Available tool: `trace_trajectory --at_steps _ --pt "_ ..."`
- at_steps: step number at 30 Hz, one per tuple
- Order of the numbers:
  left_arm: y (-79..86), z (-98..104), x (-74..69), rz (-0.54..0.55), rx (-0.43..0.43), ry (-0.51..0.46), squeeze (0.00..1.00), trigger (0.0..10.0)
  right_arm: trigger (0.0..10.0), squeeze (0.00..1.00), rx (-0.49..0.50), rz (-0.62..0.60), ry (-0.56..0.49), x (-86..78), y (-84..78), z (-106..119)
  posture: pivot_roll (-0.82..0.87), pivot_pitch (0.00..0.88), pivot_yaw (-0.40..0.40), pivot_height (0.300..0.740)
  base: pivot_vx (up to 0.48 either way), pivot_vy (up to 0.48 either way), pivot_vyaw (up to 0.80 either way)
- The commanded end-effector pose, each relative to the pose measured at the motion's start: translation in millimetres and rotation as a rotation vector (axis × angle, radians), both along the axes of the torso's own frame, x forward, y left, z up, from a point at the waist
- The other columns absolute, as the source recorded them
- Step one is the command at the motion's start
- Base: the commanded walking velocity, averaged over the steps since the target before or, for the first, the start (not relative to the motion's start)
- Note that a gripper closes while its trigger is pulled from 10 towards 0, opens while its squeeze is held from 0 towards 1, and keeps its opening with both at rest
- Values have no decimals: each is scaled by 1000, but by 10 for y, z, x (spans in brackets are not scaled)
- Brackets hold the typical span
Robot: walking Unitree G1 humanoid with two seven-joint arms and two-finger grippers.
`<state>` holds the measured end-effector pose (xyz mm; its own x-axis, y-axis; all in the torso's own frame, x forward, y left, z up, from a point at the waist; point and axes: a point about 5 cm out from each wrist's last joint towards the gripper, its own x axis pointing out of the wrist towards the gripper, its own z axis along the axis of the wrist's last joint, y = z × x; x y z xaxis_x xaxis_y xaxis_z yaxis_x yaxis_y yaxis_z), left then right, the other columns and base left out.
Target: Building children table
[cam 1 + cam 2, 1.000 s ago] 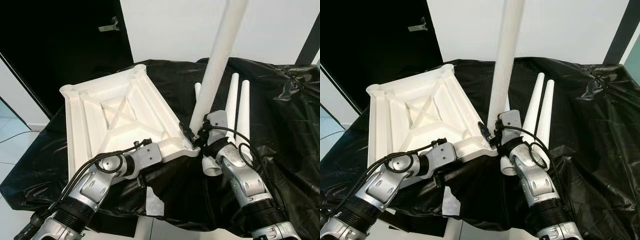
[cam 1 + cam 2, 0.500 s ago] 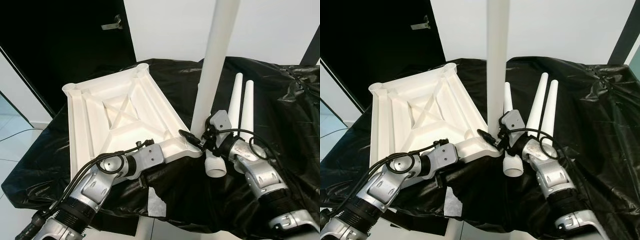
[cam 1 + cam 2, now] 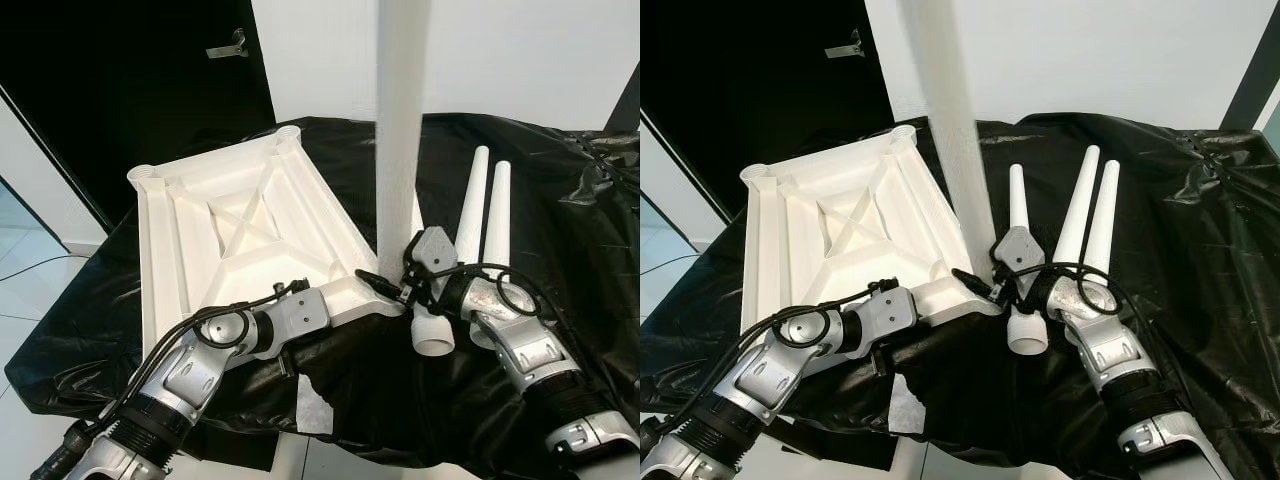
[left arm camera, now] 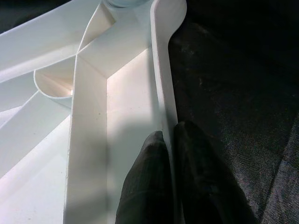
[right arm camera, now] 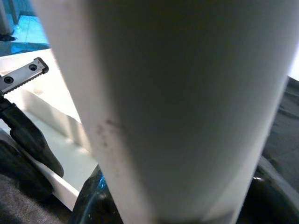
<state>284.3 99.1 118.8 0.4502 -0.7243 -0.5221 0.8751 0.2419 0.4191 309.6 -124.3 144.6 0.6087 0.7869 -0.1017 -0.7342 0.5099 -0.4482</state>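
White table leg [image 3: 400, 130] standing nearly upright, long axis vertical, foot at the near corner socket of the upturned white table top [image 3: 235, 235] lying on the black-draped tabletop [image 3: 560, 240]. Gripped low, just above the socket, by the right hand [image 3: 405, 285], fingers pinching the leg's base. Still to be judged: whether the foot is fully seated in the socket, hidden behind the hand. Next move likely turning on keeping that axis plumb over the socket while pressing or twisting down; right hand already at the joint, so nearer for the job.

Left hand [image 4: 170, 154] pressed together on the near rim of the table top, one finger [image 4: 145, 182] inside the wall and the other outside, steadying the piece against the push.

Three spare legs [image 3: 485, 215] lying side by side on the black sheet just beyond the right arm, wide ends toward the robot, one open end [image 3: 435, 335] close beside the right wrist. Dark doorway [image 3: 120, 90] behind.
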Motion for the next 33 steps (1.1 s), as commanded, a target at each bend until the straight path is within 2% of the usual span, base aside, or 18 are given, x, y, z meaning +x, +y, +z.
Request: trace_trajectory --at_steps 1,2,4,8,9,10,13,15,18,20,22,24,25,27,28,29,33 --pt "182 52 96 88 45 -51 0 10000 10000 0 -26 -8 172 -96 8 -369 20 0 85 740 0 0 0" --pt "182 52 96 88 45 -51 0 10000 10000 0 -26 -8 172 -96 8 -369 20 0 85 740 0 0 0" --pt "181 51 94 86 45 -51 0 10000 10000 0 81 -96 221 -23 -19 -337 20 0 83 740 0 0 0" --pt "181 49 94 85 45 -52 0 10000 10000 0 143 -164 251 41 -52 -309 20 0 83 740 0 0 0" --pt "182 48 94 85 45 -52 0 10000 10000 0 204 -203 263 82 -63 -253 19 0 81 740 0 0 0" --pt "182 48 94 85 45 -52 0 10000 10000 0 204 -203 263 82 -63 -253 19 0 81 740 0 0 0" --pt "183 42 94 84 46 -54 0 10000 10000 0 330 -288 285 169 -84 -149 16 0 80 740 0 0 0" --pt "182 42 95 83 46 -54 0 10000 10000 0 346 -302 290 181 -86 -139 16 0 80 740 0 0 0" --pt "174 40 94 83 45 -54 0 10000 10000 0 438 -365 326 218 -102 -98 16 0 75 740 0 0 0" --pt "173 41 95 83 44 -55 0 10000 10000 0 465 -383 343 224 -108 -86 16 0 75 740 0 0 0" --pt "174 42 96 84 44 -55 0 10000 10000 0 463 -384 342 224 -108 -83 16 0 75 740 0 0 0" --pt "170 38 94 84 45 -55 0 10000 10000 0 370 -376 309 200 -104 -121 16 0 75 740 0 0 0" --pt "170 38 94 84 45 -55 0 10000 10000 0 361 -376 306 197 -103 -126 16 0 75 740 0 0 0" --pt "165 37 90 82 44 -55 0 10000 10000 0 255 -318 275 151 -60 -170 15 0 75 740 0 0 0" --pt "165 37 90 82 44 -55 0 10000 10000 0 255 -318 275 151 -60 -170 15 0 75 740 0 0 0" --pt "161 37 90 81 44 -55 0 10000 10000 0 215 -299 267 135 -43 -189 16 0 73 740 0 0 0" --pt "158 36 89 82 43 -55 0 10000 10000 0 236 -340 275 180 -53 -167 17 0 70 740 0 0 0"
